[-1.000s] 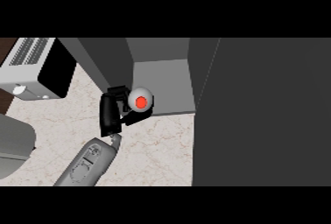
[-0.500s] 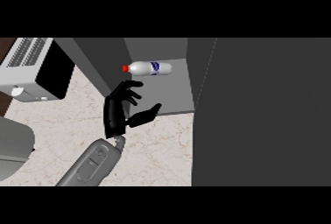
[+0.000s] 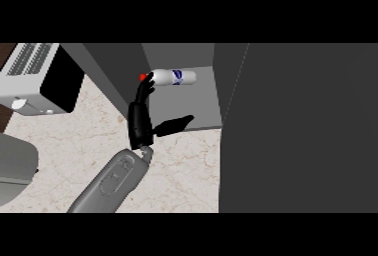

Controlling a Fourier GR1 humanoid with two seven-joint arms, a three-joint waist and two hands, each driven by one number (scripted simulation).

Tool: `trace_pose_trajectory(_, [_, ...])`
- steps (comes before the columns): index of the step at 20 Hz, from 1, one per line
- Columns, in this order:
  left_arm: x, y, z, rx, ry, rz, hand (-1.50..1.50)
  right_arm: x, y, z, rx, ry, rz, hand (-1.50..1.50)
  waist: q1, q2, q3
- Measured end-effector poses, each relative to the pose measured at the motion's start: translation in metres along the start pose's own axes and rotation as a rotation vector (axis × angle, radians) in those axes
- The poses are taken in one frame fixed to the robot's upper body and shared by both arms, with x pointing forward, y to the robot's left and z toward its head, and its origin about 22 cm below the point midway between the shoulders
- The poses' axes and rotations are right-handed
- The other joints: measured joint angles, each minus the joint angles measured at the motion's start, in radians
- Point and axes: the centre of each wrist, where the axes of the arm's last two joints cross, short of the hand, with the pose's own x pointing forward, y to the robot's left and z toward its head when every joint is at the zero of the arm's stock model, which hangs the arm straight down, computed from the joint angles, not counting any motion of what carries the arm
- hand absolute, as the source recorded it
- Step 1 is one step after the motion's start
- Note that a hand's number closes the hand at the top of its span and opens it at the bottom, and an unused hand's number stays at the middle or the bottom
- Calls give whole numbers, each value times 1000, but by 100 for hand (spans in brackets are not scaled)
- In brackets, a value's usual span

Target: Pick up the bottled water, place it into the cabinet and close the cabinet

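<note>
A white toaster-looking appliance (image 3: 33, 75) sat off to the left of the cabinet (image 3: 184, 107), on the marble counter (image 3: 184, 170); the left hand (image 3: 140, 120) reached up into the cabinet's open front, fingers straight and thumb stuck out sideways, not gripping anything; its fingertips looked to be touching the red cap end of the bottled water (image 3: 171, 77), hard to say for sure; the bottle lay on its side inside the cabinet; the dark door (image 3: 303, 125) filled everything right of the cabinet opening.

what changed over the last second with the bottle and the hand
The left hand let go of the bottle, which now lies on its side deeper in the cabinet. The fingers straightened and reach toward its red cap. The cabinet door and toaster stayed put.
</note>
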Motion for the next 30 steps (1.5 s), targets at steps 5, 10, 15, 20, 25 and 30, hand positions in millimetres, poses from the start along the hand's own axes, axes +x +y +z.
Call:
trace_pose_trajectory(5, [5,0,0,-10,16,69,-150,2,1,2,-4,-5,-1,-150,6,2,-5])
trace_pose_trajectory(10, [8,3,-1,-73,10,191,-150,4,0,6,-17,-11,6,-150,19,5,-10])
trace_pose_trajectory(15, [5,7,-1,-157,-29,320,-150,10,1,11,-26,-11,29,-150,35,4,-12])
trace_pose_trajectory(20, [-2,6,-1,-235,-86,432,-150,12,2,12,-41,-11,33,-150,55,0,-11])
trace_pose_trajectory(25, [-5,5,-1,-296,-118,511,-150,9,0,12,-60,-12,31,-150,69,-2,-10])
trace_pose_trajectory(30, [-1,18,-3,-353,-123,562,-150,14,4,18,-74,-9,39,-150,75,3,-12])
